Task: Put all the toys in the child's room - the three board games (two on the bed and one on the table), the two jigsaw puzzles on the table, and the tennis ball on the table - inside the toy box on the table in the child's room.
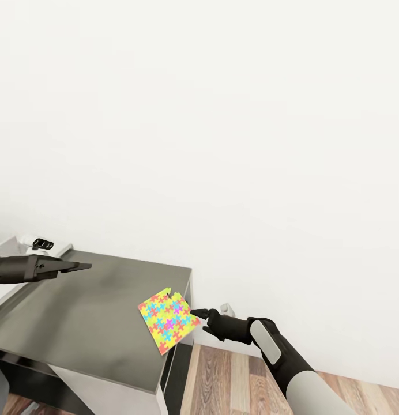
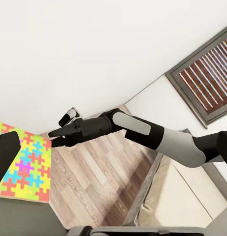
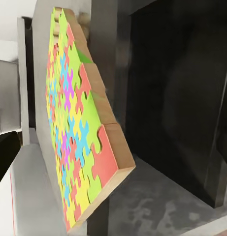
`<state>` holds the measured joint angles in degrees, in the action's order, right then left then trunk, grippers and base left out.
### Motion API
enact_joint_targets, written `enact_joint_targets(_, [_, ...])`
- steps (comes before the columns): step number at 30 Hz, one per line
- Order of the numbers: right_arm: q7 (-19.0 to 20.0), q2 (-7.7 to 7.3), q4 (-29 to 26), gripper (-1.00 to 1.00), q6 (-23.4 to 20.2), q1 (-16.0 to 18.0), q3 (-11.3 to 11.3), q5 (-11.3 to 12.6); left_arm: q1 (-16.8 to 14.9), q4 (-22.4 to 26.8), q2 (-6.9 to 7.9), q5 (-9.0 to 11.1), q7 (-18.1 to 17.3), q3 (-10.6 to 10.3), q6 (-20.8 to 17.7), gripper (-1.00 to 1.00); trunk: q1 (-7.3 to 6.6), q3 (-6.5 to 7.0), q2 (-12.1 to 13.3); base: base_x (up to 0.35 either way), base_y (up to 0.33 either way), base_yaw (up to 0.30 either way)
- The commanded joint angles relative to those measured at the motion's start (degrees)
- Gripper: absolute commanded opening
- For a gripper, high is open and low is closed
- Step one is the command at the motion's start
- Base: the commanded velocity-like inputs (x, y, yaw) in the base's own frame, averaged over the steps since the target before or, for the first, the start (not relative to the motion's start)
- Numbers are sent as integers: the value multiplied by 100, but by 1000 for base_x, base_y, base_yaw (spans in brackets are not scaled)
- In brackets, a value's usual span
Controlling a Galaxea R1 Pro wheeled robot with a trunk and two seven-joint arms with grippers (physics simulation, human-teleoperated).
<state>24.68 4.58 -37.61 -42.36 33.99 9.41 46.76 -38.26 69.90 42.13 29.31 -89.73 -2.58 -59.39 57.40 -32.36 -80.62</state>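
A jigsaw puzzle (image 1: 168, 320), a flat board of interlocking red, yellow, green, blue and pink pieces, lies at the right end of the grey table (image 1: 78, 323), its corner reaching past the edge. My right gripper (image 1: 195, 313) hovers just right of the puzzle at table height, pointing at its edge, open and holding nothing. The right wrist view looks at the puzzle (image 3: 79, 132) edge-on and close, showing its wooden side. My left gripper (image 1: 81, 266) floats above the table's far left part, open and empty. In the left wrist view the puzzle (image 2: 22, 167) is seen with the right gripper (image 2: 53, 138) beside it.
A plain white wall rises behind the table. Wood-plank floor (image 1: 234, 374) lies to the right of the table. A beige mattress (image 2: 187, 196) and a slatted window (image 2: 207, 73) show in the left wrist view. A small black-and-white object (image 1: 39, 244) sits at the table's far left.
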Motion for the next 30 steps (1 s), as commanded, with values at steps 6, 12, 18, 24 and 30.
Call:
enact_joint_targets(6, [11,-1,-1,100,-18,5,0,0,-6,-6,6,5,-27,-15,-61,100,44,-42,-85,0,0,0])
enact_joint_targets(12, [11,-1,-1,100,-18,4,0,0,-6,-11,6,5,-27,-11,-61,100,44,-42,-85,0,1,0])
enact_joint_targets(18, [11,-1,-1,100,-18,4,0,0,-6,-11,6,5,-27,-7,-61,100,44,-42,-85,0,102,0])
enact_joint_targets(24, [11,-1,-1,100,-18,4,0,-3,-6,-11,6,5,-27,-6,-61,100,44,-42,-85,0,53,0])
enact_joint_targets(30, [11,-1,-1,100,-18,5,0,-4,-6,-11,6,5,-27,-6,-61,100,44,-42,-85,0,6,0])
